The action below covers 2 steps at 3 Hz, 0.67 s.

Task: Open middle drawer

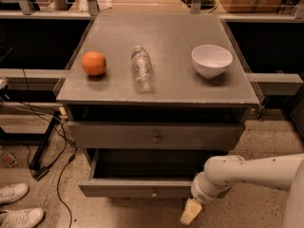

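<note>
Down at the front, the end effector [191,212] hangs off the pale arm [251,172], low by the right end of the middle drawer [123,189]. How far open it is, I cannot tell, and I can't make out anything in it. The drawer stands well pulled out, its dark inside showing, with the knob [153,193] at the centre of its low front. I'd call the job all but done.

It looks like a stiff, flat-fronted box on runners, so it should slide straight and not flex. The smooth front gives no purchase, so that small knob is the only place to take hold, and it could slip out of a loose pinch.

Above, the taller top drawer [118,136]. On the desk [166,32]: an orange [93,63], a bottle [142,68] lying on its side, a white bowl [212,60], all well apart.

Speckled floor [256,208], cables [61,175] trailing left, white shoes [16,205] in the corner, dark shelving behind.
</note>
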{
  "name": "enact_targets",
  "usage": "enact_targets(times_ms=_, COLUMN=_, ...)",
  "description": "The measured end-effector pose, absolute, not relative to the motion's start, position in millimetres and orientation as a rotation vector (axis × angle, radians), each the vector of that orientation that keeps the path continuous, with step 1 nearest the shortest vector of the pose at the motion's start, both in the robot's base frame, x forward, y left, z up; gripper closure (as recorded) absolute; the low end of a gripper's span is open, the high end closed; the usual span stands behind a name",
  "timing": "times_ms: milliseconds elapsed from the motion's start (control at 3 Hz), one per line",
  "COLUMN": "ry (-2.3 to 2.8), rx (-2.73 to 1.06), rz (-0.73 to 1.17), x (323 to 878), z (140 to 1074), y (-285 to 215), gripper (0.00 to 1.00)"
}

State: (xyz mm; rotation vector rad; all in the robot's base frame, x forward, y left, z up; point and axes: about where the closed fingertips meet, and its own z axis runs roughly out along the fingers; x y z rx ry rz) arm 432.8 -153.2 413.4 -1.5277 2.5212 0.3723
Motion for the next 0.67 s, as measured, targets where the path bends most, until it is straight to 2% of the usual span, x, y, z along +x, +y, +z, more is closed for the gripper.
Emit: enact_targets(times_ms=667, ry=2.548, rx=-1.521, rz=0.383, x=422, z=409, y=-159, gripper=0.00)
